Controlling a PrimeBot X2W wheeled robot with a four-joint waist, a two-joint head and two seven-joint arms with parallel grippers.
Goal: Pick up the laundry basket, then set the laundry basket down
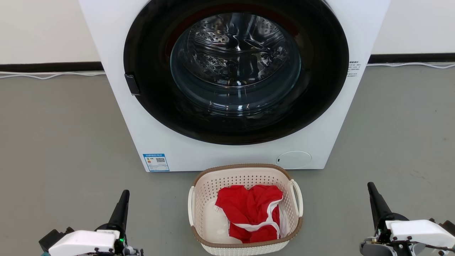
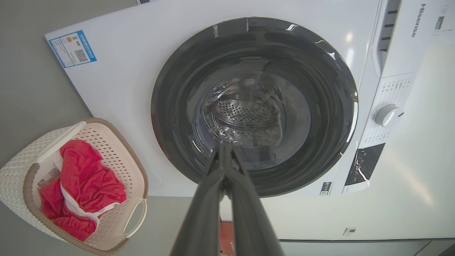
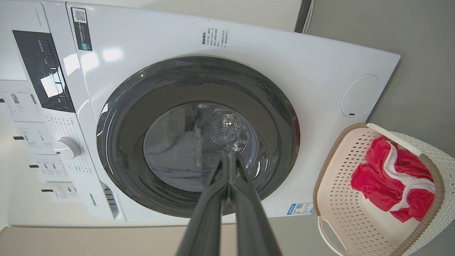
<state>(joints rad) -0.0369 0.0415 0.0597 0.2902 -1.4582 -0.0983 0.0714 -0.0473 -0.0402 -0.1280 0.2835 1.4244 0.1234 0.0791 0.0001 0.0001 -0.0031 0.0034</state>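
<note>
Grey floor [image 1: 53, 142] runs back to a pale wall [image 1: 35, 28], and the white washer [image 1: 117, 35] stands square ahead with its dark round door. The laundry basket [image 1: 241, 165] sits on the floor just before the washer's lower front edge, holding a red cloth [image 1: 252, 209]. The left end effector [image 1: 124, 193] and the right end effector [image 1: 370, 185] flank it, both clenched on nothing. A strip of floor separates each from the basket's side handles.

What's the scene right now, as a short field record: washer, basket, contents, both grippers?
washer: white front-loading washing machine, round dark door shut
basket: small cream-white, brown-rimmed perforated plastic laundry basket, on grey floor before the washer
contents: crumpled red cloth with white trim
left arm: left gripper shut, empty, left of basket, apart
right arm: right gripper shut, empty, right of basket, apart
</note>
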